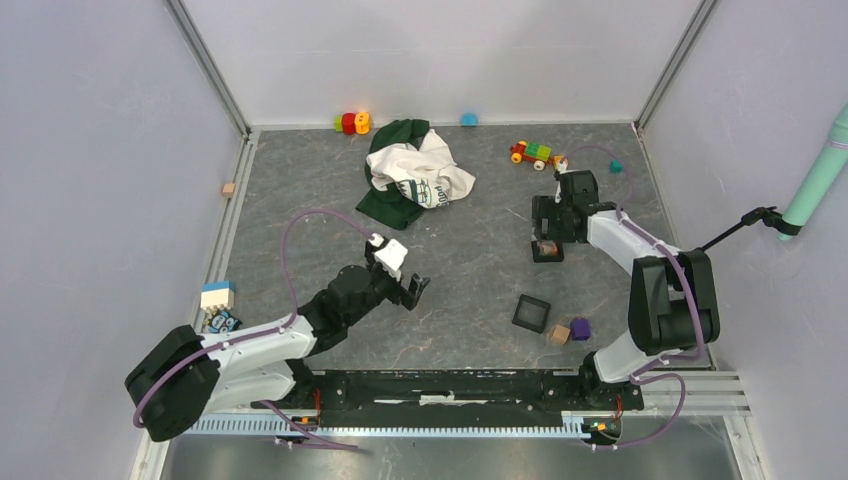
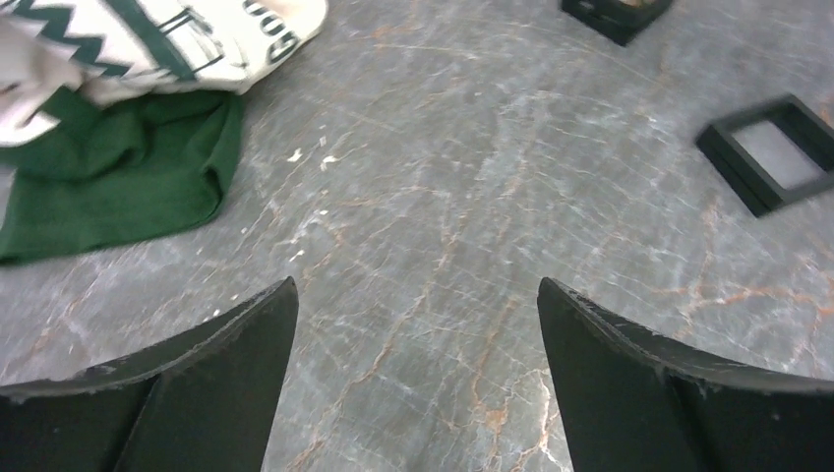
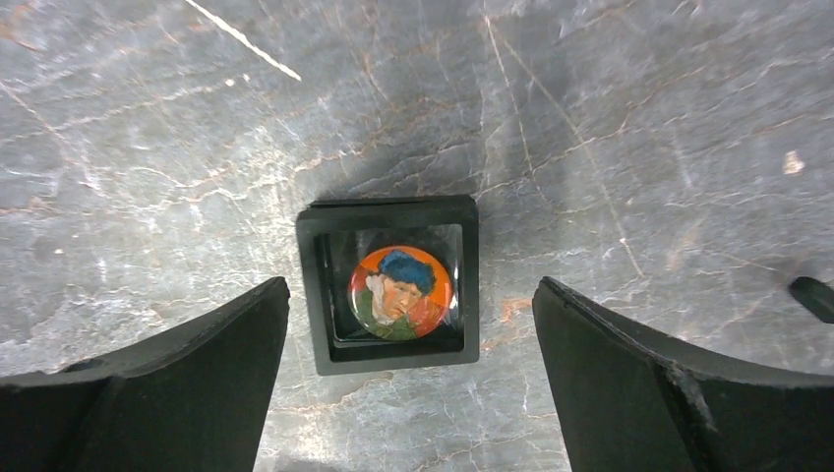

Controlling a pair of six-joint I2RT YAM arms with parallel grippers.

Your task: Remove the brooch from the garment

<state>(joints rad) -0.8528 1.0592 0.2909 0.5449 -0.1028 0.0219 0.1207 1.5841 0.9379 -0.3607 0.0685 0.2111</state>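
Observation:
The brooch (image 3: 400, 292) is a round orange pin with a painted portrait. It lies inside a small black square box (image 3: 310, 295) on the table, also seen in the top view (image 1: 547, 249). My right gripper (image 3: 411, 369) hangs open and empty just above and behind the box (image 1: 553, 222). The garment (image 1: 412, 172), green and cream with dark lettering, lies crumpled at the back centre, also at the left wrist view's top left (image 2: 118, 167). My left gripper (image 2: 418, 334) is open and empty over bare table (image 1: 413, 290), well short of the garment.
A second black square frame (image 1: 531, 313) lies at front right, also in the left wrist view (image 2: 772, 152). A tan cube (image 1: 558, 333) and purple block (image 1: 580, 328) sit beside it. A toy train (image 1: 533, 153) and coloured blocks (image 1: 352, 122) stand at the back. Blocks (image 1: 217, 297) sit at the left edge.

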